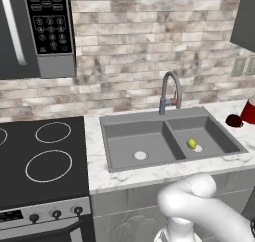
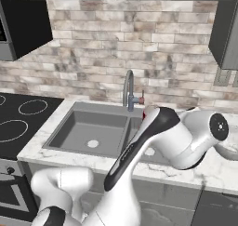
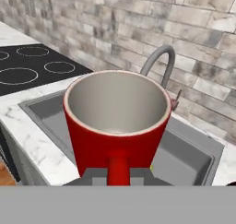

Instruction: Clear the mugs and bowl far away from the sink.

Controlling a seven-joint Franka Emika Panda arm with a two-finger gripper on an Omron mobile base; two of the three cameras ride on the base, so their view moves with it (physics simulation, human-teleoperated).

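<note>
fingers [image 3: 118, 181]: grip one red mug [image 3: 116, 121]; dark mug [image 1: 233, 120]: one

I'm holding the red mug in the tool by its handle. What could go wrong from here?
1. The tool seems to grip the red mug only by its thin handle. It could swing or slip, with the sink and faucet just beyond it.
2. In the left base view the dark mug sits right beside the red one, so a sideways move might knock it.
</note>
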